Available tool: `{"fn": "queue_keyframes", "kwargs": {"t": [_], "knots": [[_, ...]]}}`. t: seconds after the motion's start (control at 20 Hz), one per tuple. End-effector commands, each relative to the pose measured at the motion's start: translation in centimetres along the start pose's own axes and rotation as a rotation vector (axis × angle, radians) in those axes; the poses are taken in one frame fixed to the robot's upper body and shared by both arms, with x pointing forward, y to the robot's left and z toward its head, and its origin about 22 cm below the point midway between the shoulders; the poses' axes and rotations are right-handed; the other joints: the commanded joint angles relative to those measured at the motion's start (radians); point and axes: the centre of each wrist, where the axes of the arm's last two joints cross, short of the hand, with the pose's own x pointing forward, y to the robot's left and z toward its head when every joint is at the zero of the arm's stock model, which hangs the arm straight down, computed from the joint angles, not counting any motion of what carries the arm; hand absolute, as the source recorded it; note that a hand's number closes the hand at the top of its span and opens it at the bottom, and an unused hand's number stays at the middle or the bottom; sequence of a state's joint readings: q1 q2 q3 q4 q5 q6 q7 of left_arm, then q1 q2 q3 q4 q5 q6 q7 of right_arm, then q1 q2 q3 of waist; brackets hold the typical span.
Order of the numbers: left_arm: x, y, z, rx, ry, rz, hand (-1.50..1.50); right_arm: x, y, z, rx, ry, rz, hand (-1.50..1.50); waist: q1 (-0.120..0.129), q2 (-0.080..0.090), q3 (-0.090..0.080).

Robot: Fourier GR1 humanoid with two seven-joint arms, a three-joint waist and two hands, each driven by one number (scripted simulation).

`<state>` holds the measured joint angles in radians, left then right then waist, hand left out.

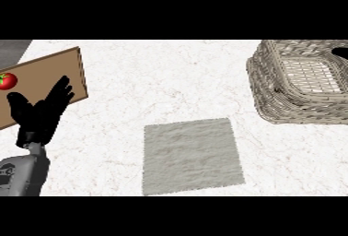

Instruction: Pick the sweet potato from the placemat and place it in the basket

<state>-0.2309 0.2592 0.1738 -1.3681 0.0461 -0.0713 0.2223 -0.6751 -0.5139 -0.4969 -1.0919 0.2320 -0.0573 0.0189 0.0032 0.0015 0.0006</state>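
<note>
Sweet potato: not visible anywhere in the head view; its whereabouts cannot be told.

Placemat (192,156): grey, rectangular, lying flat near the worktop's front edge, about midway along it; its surface is bare.

Basket (299,83): pale woven wicker, at the worktop's far right corner, well apart from the placemat. A dark shape shows at its far right rim; it may be part of the right robot hand, but this is too small to confirm.

Left robot hand (39,110): black, on a grey forearm entering at the front left; fingers straight and raised, released, grasping nothing, resting over the near edge of the cutting board.

Right robot hand: not clearly seen, so its condition cannot be told.

Cutting board (51,73): brown, at the worktop's far left, tilted in plan.

Tomato (7,81): red, on the board's left part.

Worktop (170,78): white, marbled.

Step in hand, as judged: with the mat bare, the carry or the drop at the basket. Done well, the item is lowered inside the woven walls, clear of the rim, before letting go; the left robot hand keeps out of the way.
</note>
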Motion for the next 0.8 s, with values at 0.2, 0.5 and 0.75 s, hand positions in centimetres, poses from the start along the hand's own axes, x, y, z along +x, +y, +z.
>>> {"fn": "queue_keyframes", "kwargs": {"t": [0.2, 0.5, 0.75], "knots": [[0.5, 0.8, 0.8, -0.007, -0.019, 0.007, 0.00, -4.8, -11.4, 0.8, -0.134, 0.097, -0.190, -1.50, 0.000, 0.000, 0.001], [0.0, -0.2, 0.6, -0.010, -0.023, 0.018, 0.00, -4.5, -21.1, 1.3, -0.009, 0.156, -0.134, -1.50, 0.012, 0.007, 0.003], [-0.9, -0.4, 0.9, -0.006, -0.009, 0.007, 0.00, -8.0, -25.2, 5.2, 0.063, 0.145, -0.134, -1.50, 0.013, 0.009, 0.004]]}}
